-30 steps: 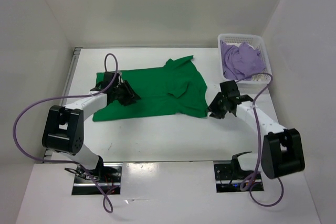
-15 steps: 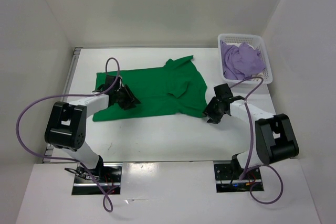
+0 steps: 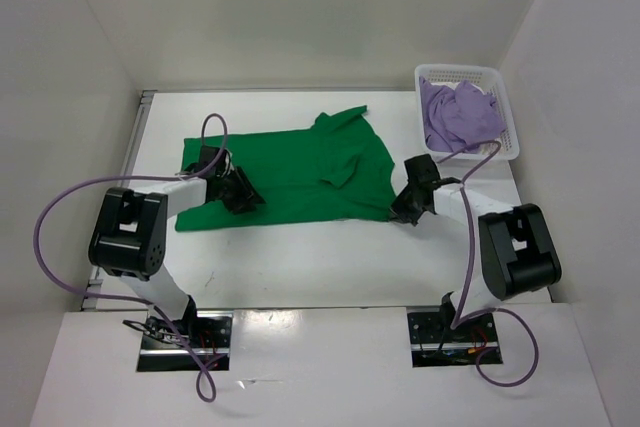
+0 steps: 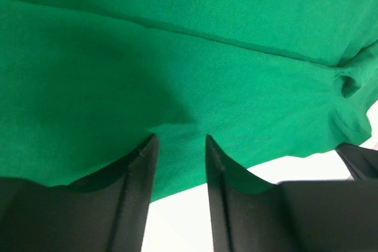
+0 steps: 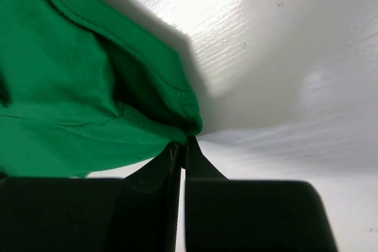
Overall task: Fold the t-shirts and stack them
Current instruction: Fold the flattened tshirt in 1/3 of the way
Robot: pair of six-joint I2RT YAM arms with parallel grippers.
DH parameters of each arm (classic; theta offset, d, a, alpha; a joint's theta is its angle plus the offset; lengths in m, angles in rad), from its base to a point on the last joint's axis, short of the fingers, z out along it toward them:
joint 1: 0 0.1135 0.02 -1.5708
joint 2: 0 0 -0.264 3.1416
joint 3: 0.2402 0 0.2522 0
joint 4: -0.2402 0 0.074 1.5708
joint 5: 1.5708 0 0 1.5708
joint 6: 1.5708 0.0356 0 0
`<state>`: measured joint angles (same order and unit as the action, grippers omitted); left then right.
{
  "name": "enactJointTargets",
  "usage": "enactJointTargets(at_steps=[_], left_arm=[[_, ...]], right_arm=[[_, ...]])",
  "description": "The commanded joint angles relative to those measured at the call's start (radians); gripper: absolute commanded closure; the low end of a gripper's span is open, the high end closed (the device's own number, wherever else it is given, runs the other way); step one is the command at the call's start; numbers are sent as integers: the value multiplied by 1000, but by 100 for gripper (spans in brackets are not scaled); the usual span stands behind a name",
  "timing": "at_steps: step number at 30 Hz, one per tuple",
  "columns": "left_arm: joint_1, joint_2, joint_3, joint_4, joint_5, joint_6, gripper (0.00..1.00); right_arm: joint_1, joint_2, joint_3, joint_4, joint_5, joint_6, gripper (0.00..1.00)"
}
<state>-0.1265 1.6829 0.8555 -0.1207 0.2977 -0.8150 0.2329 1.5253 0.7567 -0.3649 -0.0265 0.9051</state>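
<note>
We have the green t-shirt partly folded mid-table. The lavender t-shirt sits in the basket at the far right corner. Our left gripper, half-spread, rests on the cloth's left side, probably anchoring it. Our right gripper pinches its near right edge to fold.
</note>
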Motion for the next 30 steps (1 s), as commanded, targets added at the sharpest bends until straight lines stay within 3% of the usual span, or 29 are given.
enactJointTargets(at_steps=[1,8,12,13,15,17,21,23,24,27,30], left_arm=[[27,-38,-38,-112,-37,71,53],[36,-184,-113,-215,-8,91,50],[27,-264,-168,-250,18,91,35],[27,-287,-168,-261,29,91,32],[27,-308,-141,-299,5,91,31],[27,-347,-102,-329,-37,103,31],[27,-358,-6,-338,-71,129,33],[27,-358,13,-309,-71,120,34],[27,-342,25,-271,-71,120,36],[27,-293,25,-211,-83,99,40],[27,-284,-12,-172,-63,88,43]], right_arm=[[-24,-102,-57,-66,50,55,99],[-24,-353,-152,-222,-30,150,99],[-15,-462,-174,-298,-53,204,97],[-4,-482,-183,-316,-67,213,78],[-4,-523,-183,-328,-67,213,61],[-4,-524,-151,-339,-67,200,50],[-4,-496,-38,-339,-37,124,48],[-4,-421,39,-319,-36,45,53],[8,-387,58,-257,-64,19,68],[63,-219,122,-152,-133,-26,98],[182,-47,228,-2,-150,-49,100]])
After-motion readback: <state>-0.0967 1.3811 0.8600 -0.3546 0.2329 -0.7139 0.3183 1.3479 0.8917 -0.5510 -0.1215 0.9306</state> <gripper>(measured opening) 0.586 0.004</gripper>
